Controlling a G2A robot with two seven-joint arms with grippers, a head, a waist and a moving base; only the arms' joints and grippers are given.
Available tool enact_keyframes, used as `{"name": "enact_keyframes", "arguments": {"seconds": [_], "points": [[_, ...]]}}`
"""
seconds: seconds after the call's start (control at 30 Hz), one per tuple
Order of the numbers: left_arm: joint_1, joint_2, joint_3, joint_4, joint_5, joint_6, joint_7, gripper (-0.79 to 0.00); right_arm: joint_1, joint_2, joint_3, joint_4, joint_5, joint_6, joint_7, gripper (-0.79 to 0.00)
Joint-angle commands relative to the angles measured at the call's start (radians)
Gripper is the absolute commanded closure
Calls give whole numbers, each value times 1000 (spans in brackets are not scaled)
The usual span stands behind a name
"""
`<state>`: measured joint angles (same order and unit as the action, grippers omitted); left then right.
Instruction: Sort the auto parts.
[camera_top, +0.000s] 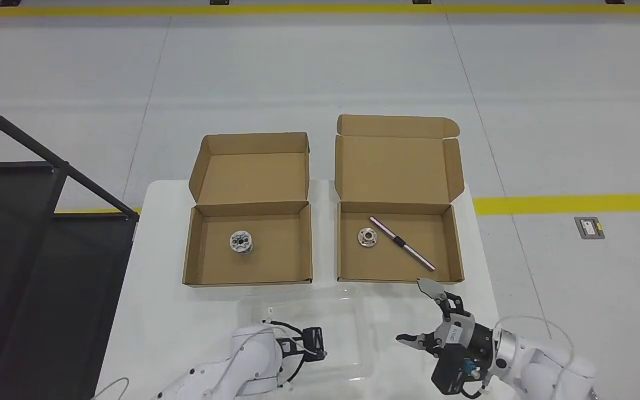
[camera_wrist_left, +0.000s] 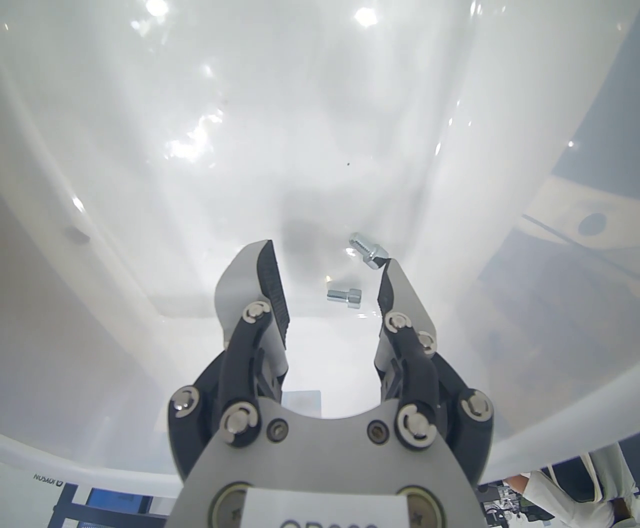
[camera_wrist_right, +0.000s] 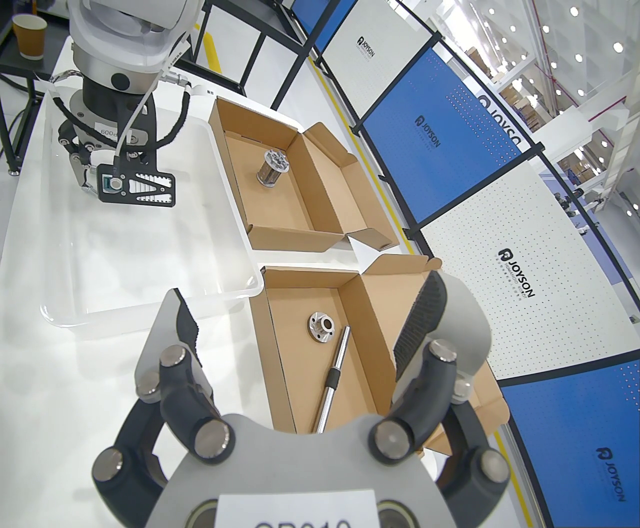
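Note:
Two small silver bolts lie on the floor of a clear plastic tray: one bolt lies below the tip of one finger of my left gripper, the other bolt lies below the gap between the open fingers. My left gripper hangs down inside the tray. My right gripper stands open and empty above the table, near the front edge of the right box. That box holds a round flange and a metal rod. The left box holds a gear-like part.
Both cardboard boxes have their lids folded back, away from me. The tray sits on the white table just in front of them. A black frame stands off the table's left side.

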<state>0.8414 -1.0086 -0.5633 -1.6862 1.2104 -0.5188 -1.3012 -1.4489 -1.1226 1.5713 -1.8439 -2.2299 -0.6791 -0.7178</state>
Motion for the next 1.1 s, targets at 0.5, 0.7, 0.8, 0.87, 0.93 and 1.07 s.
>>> {"name": "enact_keyframes", "arguments": {"seconds": [0.5, 0.7, 0.8, 0.87, 0.93, 1.07], "points": [[-14, -4, 21, 12, -8, 1, -1, -517, 0, 0, 0, 0, 0, 0, 0, -785], [-29, -12, 29, 27, -16, 3, -4, -477, 0, 0, 0, 0, 0, 0, 0, -785], [-32, -16, 27, 32, -18, 7, -4, -431, 0, 0, 0, 0, 0, 0, 0, -785], [-32, -19, 27, 38, -17, 6, -2, -416, 0, 0, 0, 0, 0, 0, 0, -785], [-31, -23, 27, 44, -15, 6, -1, -406, 0, 0, 0, 0, 0, 0, 0, -785], [-32, -28, 25, 51, -6, 15, -4, -403, 0, 0, 0, 0, 0, 0, 0, -785]]}}
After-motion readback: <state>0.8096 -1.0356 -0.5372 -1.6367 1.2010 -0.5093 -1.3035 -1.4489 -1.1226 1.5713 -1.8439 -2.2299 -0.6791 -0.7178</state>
